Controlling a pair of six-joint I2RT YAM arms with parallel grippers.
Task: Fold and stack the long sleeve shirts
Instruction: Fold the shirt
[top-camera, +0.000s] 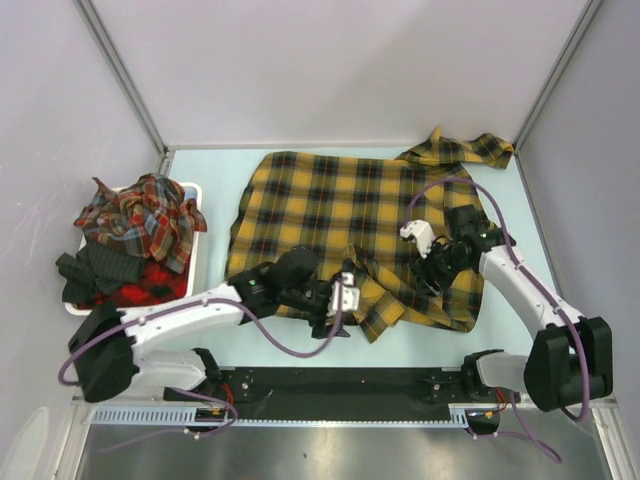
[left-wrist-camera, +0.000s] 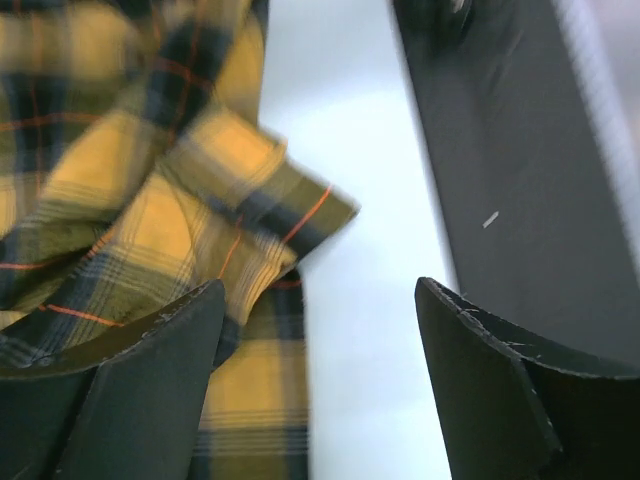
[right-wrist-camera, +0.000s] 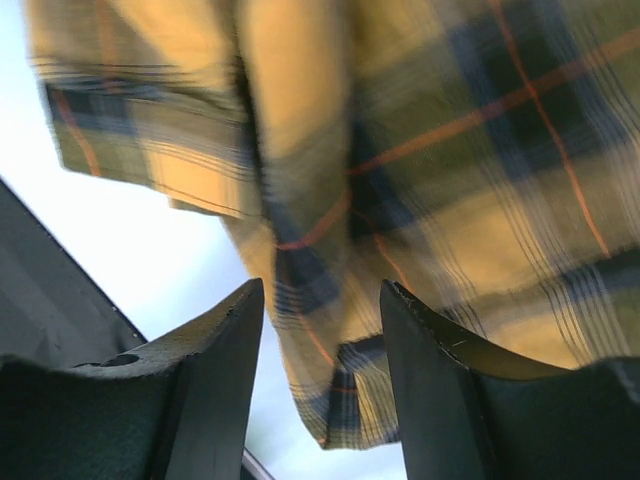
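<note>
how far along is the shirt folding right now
Done: nothing stacked; the yellow shirt lies spread on the table. In hand: its near hem is bunched up, left gripper open beside it, right gripper straddling a fold. Left: fold it, then the red plaid shirts heaped in the basket.

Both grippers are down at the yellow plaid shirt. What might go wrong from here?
1. The left gripper is open with mostly bare table between its fingers; closing here may miss the yellow plaid shirt hem beside it.
2. The right gripper faces bunched layers; it may pinch several and drag the fold crooked.
3. The far sleeve lies crumpled at the corner and could end up outside the fold.
</note>
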